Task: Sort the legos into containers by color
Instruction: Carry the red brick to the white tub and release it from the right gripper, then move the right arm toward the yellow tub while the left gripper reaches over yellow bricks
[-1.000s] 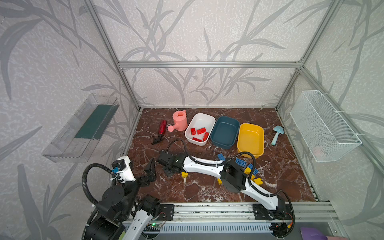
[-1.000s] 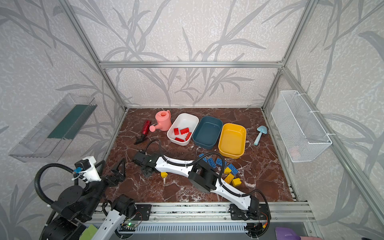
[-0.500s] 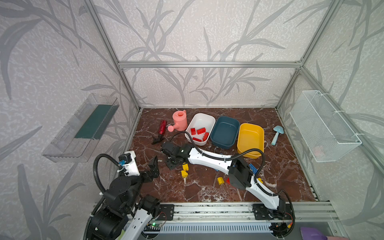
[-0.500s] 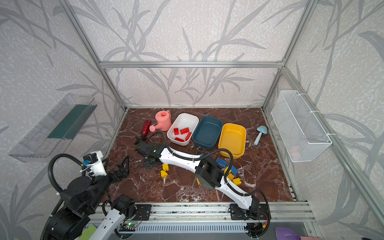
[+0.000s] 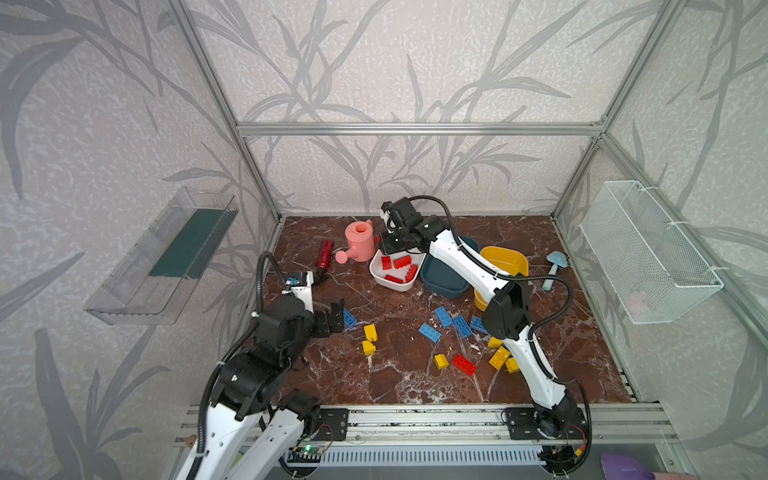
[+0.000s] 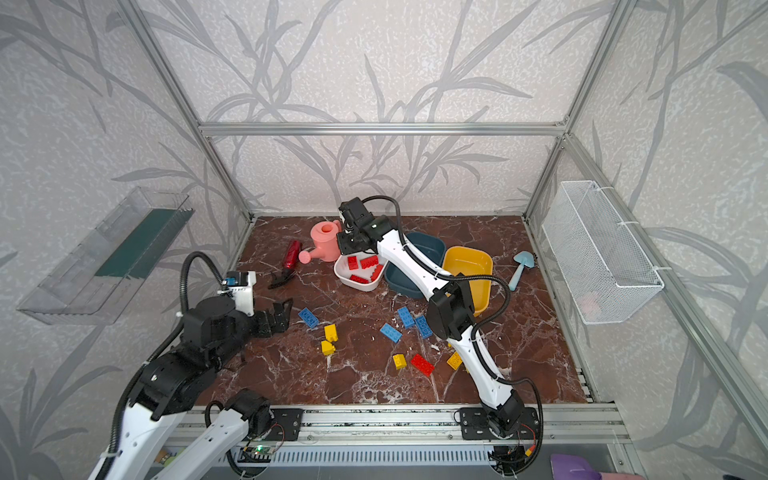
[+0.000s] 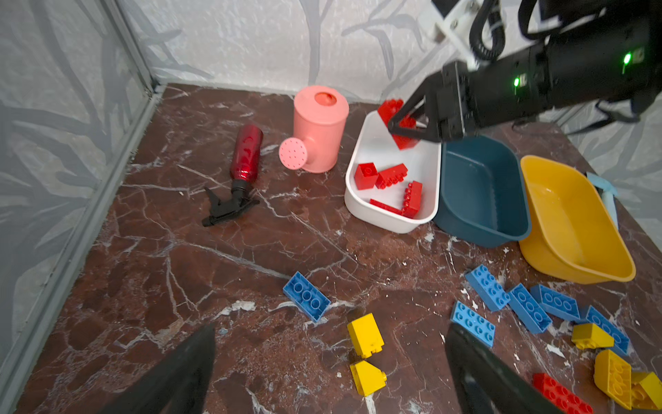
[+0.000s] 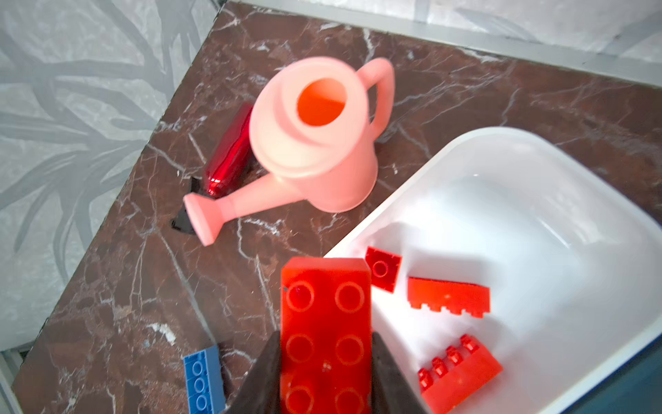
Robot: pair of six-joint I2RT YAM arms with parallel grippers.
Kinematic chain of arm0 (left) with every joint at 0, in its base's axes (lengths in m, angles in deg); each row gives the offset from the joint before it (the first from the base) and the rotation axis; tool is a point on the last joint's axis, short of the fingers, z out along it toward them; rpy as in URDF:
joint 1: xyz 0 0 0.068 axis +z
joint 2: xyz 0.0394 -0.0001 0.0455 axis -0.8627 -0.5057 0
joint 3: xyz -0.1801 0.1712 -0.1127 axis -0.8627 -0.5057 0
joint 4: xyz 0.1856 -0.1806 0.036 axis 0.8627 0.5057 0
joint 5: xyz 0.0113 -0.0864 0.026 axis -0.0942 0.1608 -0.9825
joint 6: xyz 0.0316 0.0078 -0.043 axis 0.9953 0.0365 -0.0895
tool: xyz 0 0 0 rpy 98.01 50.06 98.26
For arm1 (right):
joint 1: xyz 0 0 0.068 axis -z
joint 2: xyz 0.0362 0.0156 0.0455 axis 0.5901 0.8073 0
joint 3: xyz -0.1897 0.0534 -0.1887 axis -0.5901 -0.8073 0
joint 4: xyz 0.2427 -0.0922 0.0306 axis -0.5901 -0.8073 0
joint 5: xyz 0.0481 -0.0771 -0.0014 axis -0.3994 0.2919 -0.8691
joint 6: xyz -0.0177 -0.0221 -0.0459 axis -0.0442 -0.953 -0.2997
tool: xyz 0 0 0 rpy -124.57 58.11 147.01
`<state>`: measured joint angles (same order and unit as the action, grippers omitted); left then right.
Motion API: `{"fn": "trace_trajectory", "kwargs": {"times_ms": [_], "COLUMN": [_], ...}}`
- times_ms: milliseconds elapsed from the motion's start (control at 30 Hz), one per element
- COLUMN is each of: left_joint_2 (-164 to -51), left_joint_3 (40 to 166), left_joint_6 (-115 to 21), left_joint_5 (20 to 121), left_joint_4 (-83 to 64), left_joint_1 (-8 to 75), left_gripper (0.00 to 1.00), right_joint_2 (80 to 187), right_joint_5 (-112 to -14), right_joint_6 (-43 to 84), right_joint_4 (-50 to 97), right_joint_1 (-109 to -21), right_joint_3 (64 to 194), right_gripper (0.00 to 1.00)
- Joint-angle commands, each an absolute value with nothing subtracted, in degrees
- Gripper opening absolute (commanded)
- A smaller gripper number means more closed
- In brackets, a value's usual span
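So my right gripper is clamped on a red studded plastic brick, fingers pressed on its long sides, and it's hanging above the white rounded plastic tub. The catch is that it's not over the middle. In the right wrist view the brick overlaps the tub's rim at the corner by the pink plastic watering can, which stands just beside the tub. The brick's long axis runs straight out from my fingers. From the left wrist view it's tilted, 1 end poking up past the rim and the other dipping toward the hollow. My read is that the hollow lies off to the side of the brick, toward the 4 red bricks lying in the tub. I'd shift that way before letting go, otherwise it could clip the rim and bounce out. My left gripper is spread wide, holding nothing, well apart from the tub, so this drop is the right arm's job.
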<state>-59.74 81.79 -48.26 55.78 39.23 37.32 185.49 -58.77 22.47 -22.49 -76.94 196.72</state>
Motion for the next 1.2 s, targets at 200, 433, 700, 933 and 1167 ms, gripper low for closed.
{"fn": "trace_trajectory", "kwargs": {"times_ms": [200, 433, 700, 933, 1167], "left_joint_2": [-67.1, -76.5, -93.0, -108.8, -121.8], "left_joint_3": [83.3, 88.1, 92.7, 99.0, 104.5], "left_joint_6": [-47.6, -44.0, -38.9, -40.1, -54.7], "left_joint_5": [67.6, 70.6, 65.8, 65.8, 54.6], "left_joint_4": [33.8, 33.6, 28.6, 24.5, 24.1], "left_joint_1": [36.2, 29.3, 12.0, 3.1, -7.0], "left_gripper": [0.98, 0.94, 0.94, 0.94, 0.95], "right_joint_2": [195.7, 188.9, 160.8, 133.0, 117.2], "right_joint_5": [-66.3, -68.3, -69.6, -76.2, -71.9], "right_joint_6": [24.2, 24.3, 25.0, 34.6, 36.6], "right_joint_4": [-26.2, -26.2, -14.1, 3.5, 2.7], "right_joint_1": [-74.6, -71.1, -64.2, -47.4, -37.3], "right_joint_3": [207.7, 203.9, 167.9, 131.3, 117.8], "right_gripper": [0.39, 0.70, 0.77, 0.88, 0.95]}}
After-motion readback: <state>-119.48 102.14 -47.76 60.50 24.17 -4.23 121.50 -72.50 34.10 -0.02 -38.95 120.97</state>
